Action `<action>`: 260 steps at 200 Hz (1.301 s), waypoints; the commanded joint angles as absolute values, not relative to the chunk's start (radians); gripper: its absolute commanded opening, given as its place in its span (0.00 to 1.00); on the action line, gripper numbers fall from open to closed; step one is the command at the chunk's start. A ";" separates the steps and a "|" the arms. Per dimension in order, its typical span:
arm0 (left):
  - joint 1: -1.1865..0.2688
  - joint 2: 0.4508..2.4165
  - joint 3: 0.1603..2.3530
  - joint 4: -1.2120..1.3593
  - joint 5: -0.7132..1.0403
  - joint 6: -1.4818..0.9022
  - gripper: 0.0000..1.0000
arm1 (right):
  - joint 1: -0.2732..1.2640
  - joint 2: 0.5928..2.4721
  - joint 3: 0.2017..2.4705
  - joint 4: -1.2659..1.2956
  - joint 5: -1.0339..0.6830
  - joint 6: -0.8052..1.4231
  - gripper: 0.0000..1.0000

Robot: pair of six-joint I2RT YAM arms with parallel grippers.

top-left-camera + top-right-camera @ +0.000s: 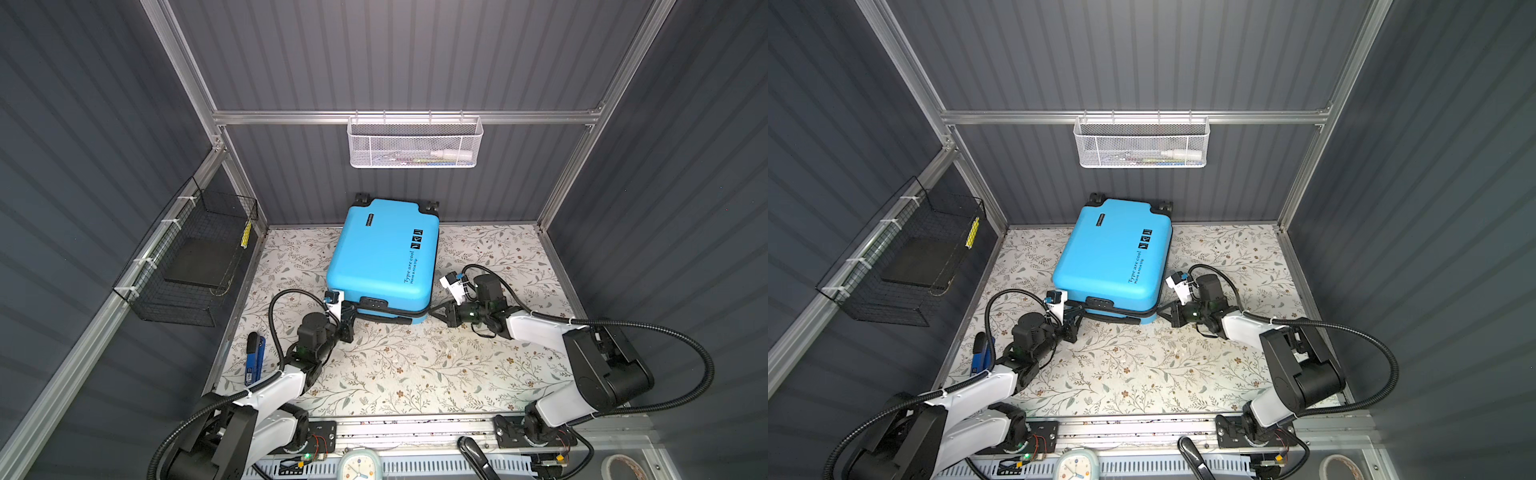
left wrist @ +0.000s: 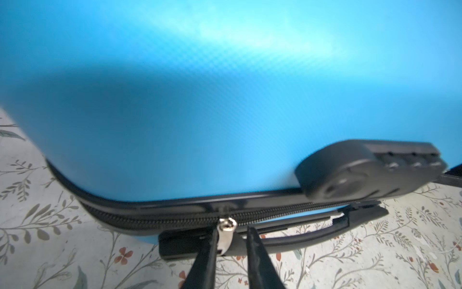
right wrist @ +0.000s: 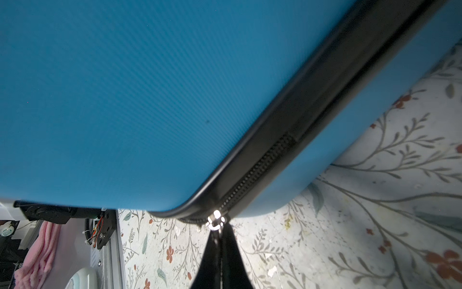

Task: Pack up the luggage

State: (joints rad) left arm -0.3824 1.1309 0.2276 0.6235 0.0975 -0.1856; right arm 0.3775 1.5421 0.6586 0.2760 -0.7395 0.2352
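Along the luggage (image 1: 380,249) zip (image 2: 162,220) — left fingers (image 2: 256,252) narrowly straddle one pull (image 2: 226,236), right fingers (image 3: 231,255) pinch another pull (image 3: 215,220).

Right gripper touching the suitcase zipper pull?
Touching. The right wrist view shows the right gripper shut, its fingertips pinching the silver zipper pull with no gap between them.

The luggage (image 1: 1113,257) is laid flat on the floral mat (image 1: 1142,374), flanked at its near corners by the left gripper (image 1: 1074,319) and right gripper (image 1: 1163,312), apparently touching.
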 commanded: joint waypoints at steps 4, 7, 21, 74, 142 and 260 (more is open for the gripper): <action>-0.379 1.161 0.245 0.640 0.082 -0.176 0.29 | 0.373 1.579 0.660 0.215 -0.675 0.235 0.00; -0.379 1.164 0.244 0.641 0.082 -0.176 0.30 | 0.373 1.580 0.660 0.215 -0.675 0.235 0.00; -0.379 1.178 0.246 0.644 0.080 -0.177 0.31 | 0.373 1.578 0.659 0.215 -0.675 0.236 0.00; -0.379 1.191 0.248 0.665 0.080 -0.177 0.18 | 0.373 1.580 0.660 0.213 -0.673 0.233 0.00; -0.379 1.130 0.263 0.577 0.080 -0.187 0.00 | 0.374 1.582 0.661 0.218 -0.678 0.238 0.00; -0.385 1.011 0.250 0.469 0.208 -0.225 0.00 | 0.430 1.591 0.680 0.233 -0.683 0.259 0.00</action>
